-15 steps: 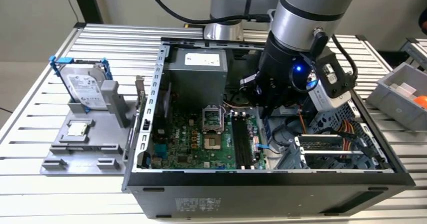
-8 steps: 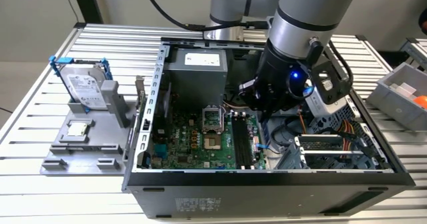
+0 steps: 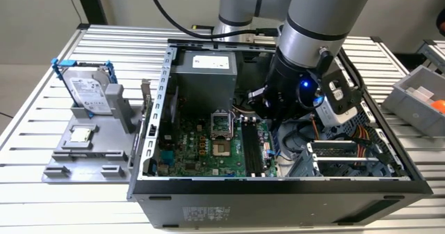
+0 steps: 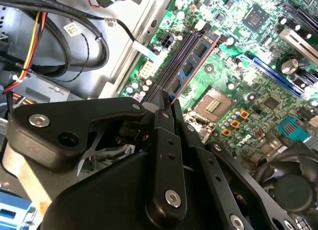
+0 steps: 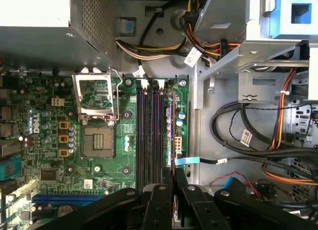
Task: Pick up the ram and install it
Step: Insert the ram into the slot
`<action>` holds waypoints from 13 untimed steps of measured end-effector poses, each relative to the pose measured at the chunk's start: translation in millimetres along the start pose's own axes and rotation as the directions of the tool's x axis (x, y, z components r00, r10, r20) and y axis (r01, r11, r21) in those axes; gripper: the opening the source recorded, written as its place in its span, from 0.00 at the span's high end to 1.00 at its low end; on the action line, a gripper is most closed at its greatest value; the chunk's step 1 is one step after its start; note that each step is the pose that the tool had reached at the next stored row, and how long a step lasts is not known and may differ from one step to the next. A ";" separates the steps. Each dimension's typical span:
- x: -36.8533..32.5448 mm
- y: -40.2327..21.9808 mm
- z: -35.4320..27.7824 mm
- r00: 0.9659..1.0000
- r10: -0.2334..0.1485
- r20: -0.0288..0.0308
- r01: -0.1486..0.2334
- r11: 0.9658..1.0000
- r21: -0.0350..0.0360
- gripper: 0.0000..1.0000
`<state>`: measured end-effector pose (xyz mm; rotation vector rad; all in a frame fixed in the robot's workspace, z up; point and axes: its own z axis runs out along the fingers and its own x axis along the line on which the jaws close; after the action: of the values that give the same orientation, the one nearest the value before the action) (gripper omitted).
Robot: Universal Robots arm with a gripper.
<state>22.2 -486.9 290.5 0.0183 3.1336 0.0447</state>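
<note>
A: How's the light?

B: Even and bright from above in the exterior view. The slatted table (image 3: 41,135) shines pale, and the open computer case (image 3: 278,192) throws little shadow, though its near wall stays dark.

A: And from the wrist?

B: In both wrist views the motherboard (image 5: 124,140) is well lit and fairly sharp. The gripper (image 4: 166,108) up close is black, soft and slightly blurred. A blue lamp glows on the arm (image 3: 304,84).
</note>
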 end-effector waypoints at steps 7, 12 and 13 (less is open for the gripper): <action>0.0 0.0 0.7 1.000 0.000 -0.004 0.000 1.000 0.000 1.00; 0.0 -0.1 3.7 1.000 0.000 -0.007 0.000 1.000 0.000 1.00; 0.0 -0.1 4.8 1.000 0.000 -0.007 0.000 1.000 0.000 1.00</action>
<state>22.2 -486.9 285.7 0.0184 3.1407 0.0449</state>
